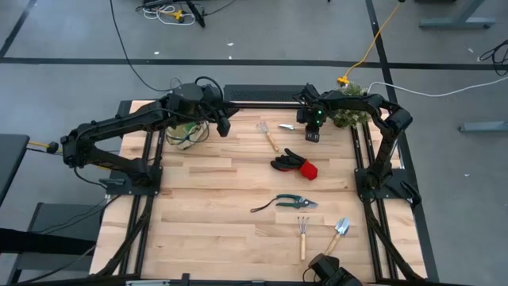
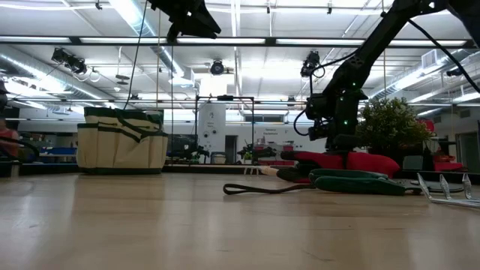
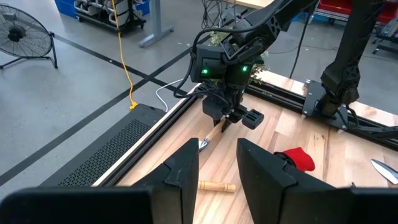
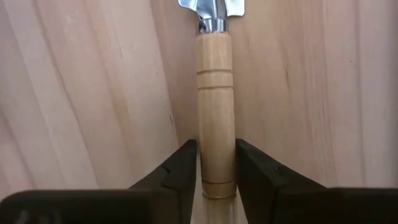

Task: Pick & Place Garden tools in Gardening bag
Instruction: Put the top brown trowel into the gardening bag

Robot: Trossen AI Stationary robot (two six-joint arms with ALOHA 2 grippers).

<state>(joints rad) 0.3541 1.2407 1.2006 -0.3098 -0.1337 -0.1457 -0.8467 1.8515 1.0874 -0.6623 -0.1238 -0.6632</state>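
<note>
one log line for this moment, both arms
right gripper: part open around trowel handle, back edge | left gripper: empty, above gardening bag | gloves, shears: on table

We note the pale butcher-block wooden table top (image 1: pixel 222 206): smooth, satin sheen. The turned pale-wood trowel handle (image 4: pixel 216 118) looks smooth and matt, with a polished metal ferrule. The beige fabric bag with dark green trim (image 2: pixel 121 142) reads as soft woven cloth. The right gripper's black fingers (image 4: pixel 177 177) appear matt plastic.
</note>
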